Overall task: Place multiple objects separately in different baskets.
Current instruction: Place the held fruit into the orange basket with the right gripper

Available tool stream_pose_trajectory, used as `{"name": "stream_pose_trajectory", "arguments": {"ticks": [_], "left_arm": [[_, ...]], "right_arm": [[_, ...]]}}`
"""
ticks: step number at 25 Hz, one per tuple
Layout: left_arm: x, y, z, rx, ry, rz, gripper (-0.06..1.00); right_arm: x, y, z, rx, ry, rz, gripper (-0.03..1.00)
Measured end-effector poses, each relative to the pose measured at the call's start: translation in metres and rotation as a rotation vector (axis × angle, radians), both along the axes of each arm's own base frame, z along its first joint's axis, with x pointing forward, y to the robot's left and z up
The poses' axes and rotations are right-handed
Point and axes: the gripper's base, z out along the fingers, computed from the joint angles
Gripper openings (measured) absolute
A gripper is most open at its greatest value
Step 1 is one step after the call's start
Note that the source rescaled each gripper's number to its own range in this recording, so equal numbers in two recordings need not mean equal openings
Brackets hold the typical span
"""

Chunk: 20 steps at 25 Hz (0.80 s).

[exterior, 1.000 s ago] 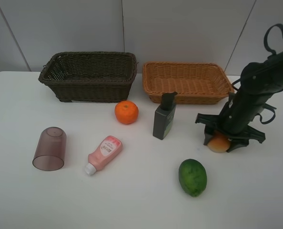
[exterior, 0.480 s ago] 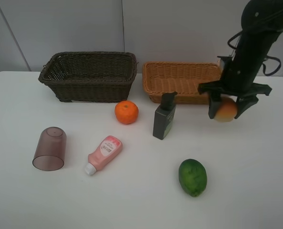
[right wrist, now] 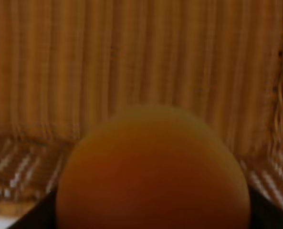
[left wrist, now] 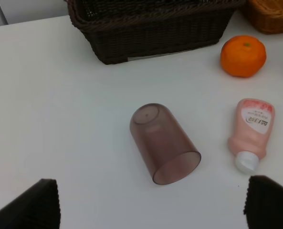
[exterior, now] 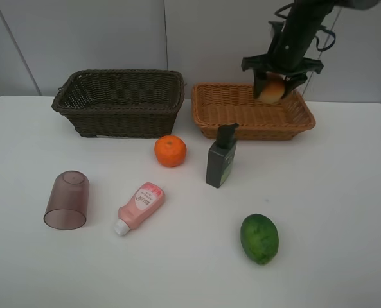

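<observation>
Change: the peach (exterior: 273,92) has been carried up and to the left, from over the tabletop (exterior: 344,192) to over the light basket (exterior: 241,119).
Right fingers (exterior: 259,77): closed on the peach, which is held above the basket's far right part.
Left fingers (left wrist: 34,205): spread wide, nothing gripped, held above the tabletop near the cup (left wrist: 164,143).
Cup: lying on its side, left.
Pink bottle (exterior: 139,206): lying flat, right of the cup.
Orange (exterior: 170,151): just before the dark basket (exterior: 119,102).
Dark bottle (exterior: 221,160): upright.
Green fruit (exterior: 259,238): near right.
</observation>
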Motion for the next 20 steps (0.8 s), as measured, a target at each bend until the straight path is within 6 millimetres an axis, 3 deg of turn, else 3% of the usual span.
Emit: {"name": "stream_pose_trajectory", "arguments": {"ticks": [8, 12, 13, 16, 20], "left_arm": [[0.0, 0.0, 0.0, 0.0, 0.0, 0.0, 1.0], [0.0, 0.0, 0.0, 0.0, 0.0, 0.0, 1.0], [0.0, 0.0, 0.0, 0.0, 0.0, 0.0, 1.0], [0.0, 0.0, 0.0, 0.0, 0.0, 0.0, 1.0], [0.0, 0.0, 0.0, 0.0, 0.0, 0.0, 1.0]], "right_arm": [[0.025, 0.005, -0.052, -0.004, -0.003, 0.005, 0.38], [0.027, 0.005, -0.062, -0.009, 0.003, 0.006, 0.4], [0.027, 0.005, -0.062, -0.009, 0.001, 0.006, 0.46], [0.028, 0.006, -0.061, -0.006, -0.003, 0.006, 0.83], [0.025, 0.006, -0.049, 0.005, -0.015, -0.009, 0.97]]}}
